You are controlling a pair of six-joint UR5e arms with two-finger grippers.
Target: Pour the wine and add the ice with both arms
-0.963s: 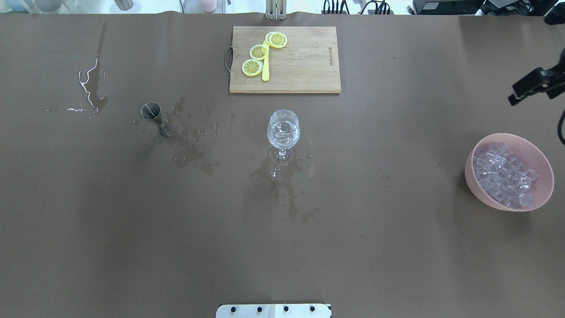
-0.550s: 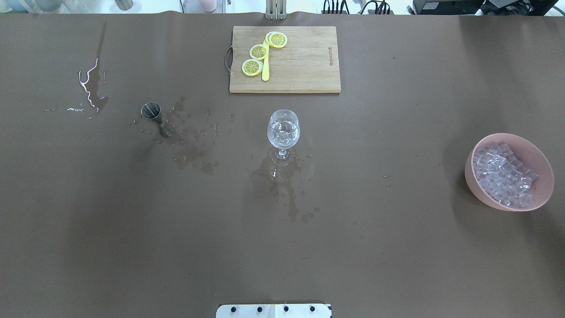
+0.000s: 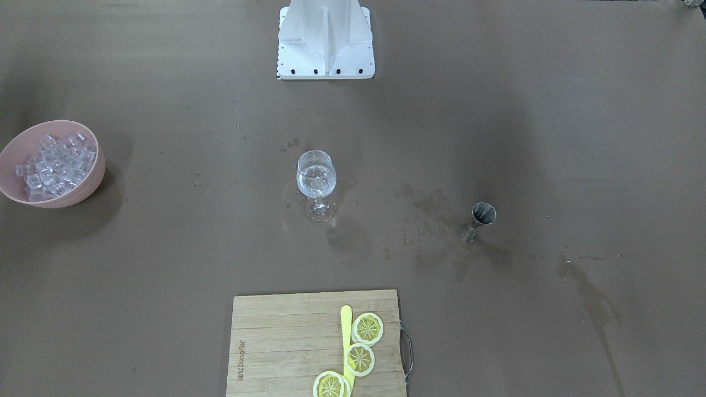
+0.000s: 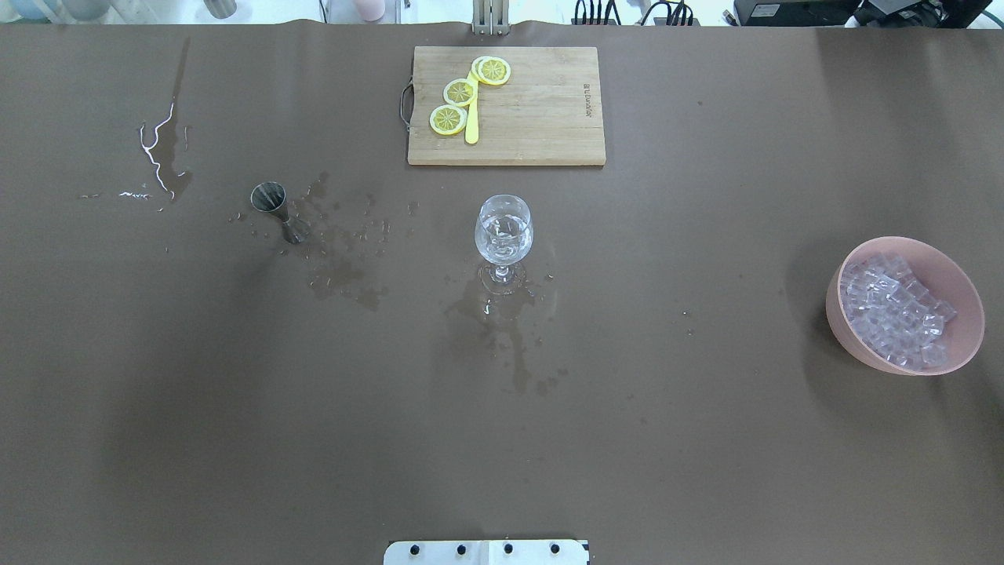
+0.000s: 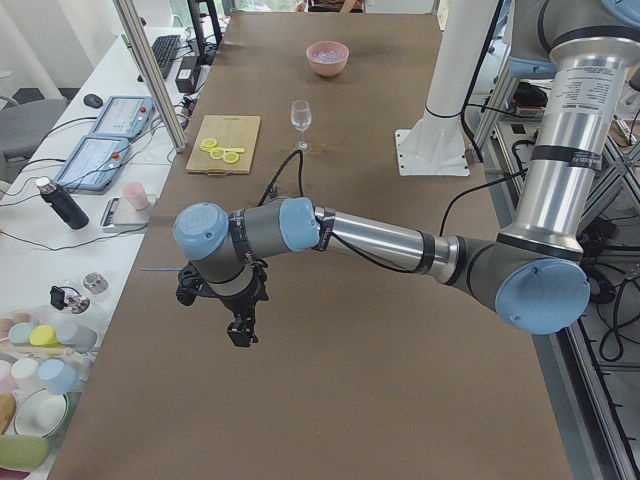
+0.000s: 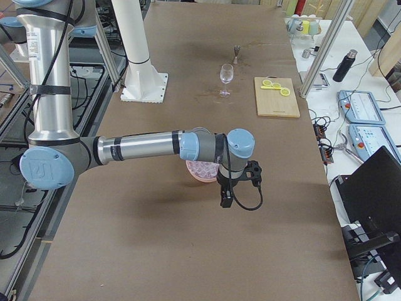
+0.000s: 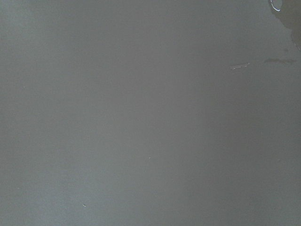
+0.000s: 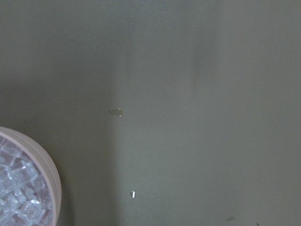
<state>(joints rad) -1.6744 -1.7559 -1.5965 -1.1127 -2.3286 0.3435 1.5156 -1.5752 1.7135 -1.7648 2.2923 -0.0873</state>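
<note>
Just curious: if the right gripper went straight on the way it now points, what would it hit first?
The right gripper points down; it would probably meet bare brown table first, just beside the pink bowl of ice, which sits only in its wrist view's corner.

Even overhead light — soft shadows; wrist views dim, hazy.

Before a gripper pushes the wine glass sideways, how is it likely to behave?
The wine glass probably tips easily: wide bowl on a thin stem and small foot. It looks fragile, being thin clear glass. The wet patches round its foot may let it slide.
</note>
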